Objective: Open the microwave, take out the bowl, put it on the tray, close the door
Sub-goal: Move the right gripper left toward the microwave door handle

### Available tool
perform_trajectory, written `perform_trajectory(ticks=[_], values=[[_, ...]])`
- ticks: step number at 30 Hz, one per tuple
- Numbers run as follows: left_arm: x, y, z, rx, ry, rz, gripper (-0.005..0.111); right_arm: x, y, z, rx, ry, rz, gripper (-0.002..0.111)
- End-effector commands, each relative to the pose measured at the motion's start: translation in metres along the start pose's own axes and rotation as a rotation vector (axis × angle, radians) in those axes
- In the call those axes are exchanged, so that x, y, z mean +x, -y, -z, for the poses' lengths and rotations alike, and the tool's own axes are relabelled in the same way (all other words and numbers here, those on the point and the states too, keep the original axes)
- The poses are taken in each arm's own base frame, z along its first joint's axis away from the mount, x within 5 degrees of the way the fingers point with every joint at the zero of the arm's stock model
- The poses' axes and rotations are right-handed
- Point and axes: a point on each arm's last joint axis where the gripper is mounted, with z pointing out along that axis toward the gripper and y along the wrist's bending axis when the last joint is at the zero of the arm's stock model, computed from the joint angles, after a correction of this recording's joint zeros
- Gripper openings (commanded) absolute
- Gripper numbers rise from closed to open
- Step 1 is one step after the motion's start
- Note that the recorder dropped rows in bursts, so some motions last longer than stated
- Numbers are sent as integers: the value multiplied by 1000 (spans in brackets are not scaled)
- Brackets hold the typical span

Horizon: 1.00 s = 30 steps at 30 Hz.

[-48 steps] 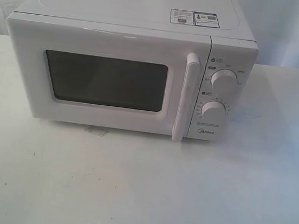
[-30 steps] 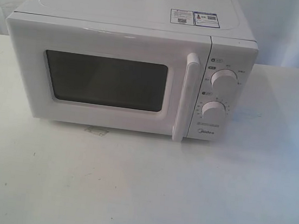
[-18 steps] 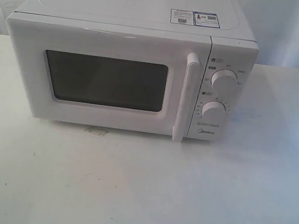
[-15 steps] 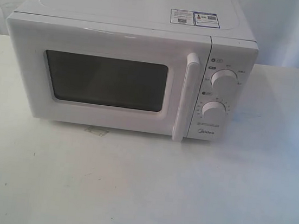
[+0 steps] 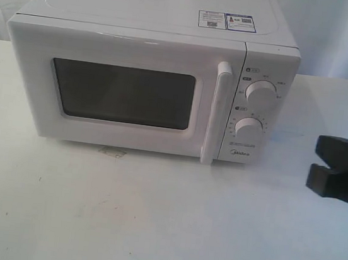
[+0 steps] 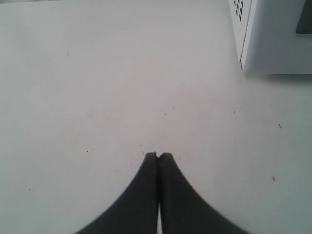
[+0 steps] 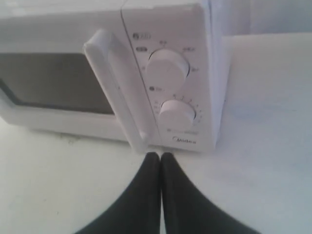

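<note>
The white boxy microwave sits on the white bench with its white door shut tight. I cannot see the bowl. The dark window hides whatever is inside, and no tray shows. The black right end effector has its two fingers pressed together, holding nothing. It points at the tall white bar handle, near it but not touching. The black left end effector is pressed together too, over bare bench by the microwave's corner. The handle looks hard and smooth, so I think its middle is the best place to hold. The door may stick, and a hard pull might slide the whole box.
</note>
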Motion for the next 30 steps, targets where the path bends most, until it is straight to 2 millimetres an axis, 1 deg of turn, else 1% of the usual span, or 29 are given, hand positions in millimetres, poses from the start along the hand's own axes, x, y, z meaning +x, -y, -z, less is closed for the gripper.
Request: perform_trajectory(ticks=[1,4,7,11,17,22,24,26,27,29,30], values=[[1,0,0,0,-1,13,0,2,-5,-18,-21,-39,21,0],[1,0,0,0,-1,13,0,5,-4,-22,-14,-73,-52,0],[1,0,0,0,-1,13,0,5,-4,-22,-13,-78,-66,0],[1,0,0,0,-1,13,0,5,-4,-22,-17,-67,-3,0],[1,0,0,0,-1,13,0,-3,-5,-22,-29,12,37,0],[1,0,0,0,-1,13,0,-5,-9,-22,-54,24,69,0],[1,0,0,0,-1,13,0,-6,-15,-21,-94,-5,66,0],[1,0,0,0,-1,13,0,-7,-23,-22,-163,-92,75,0],[1,0,0,0,-1,13,0,-9,-31,-24,-241,-171,88,0],[1,0,0,0,-1,13,0,-9,-40,-32,-329,-247,118,0],[1,0,0,0,-1,13,0,-8,-42,-36,-349,-250,135,0]])
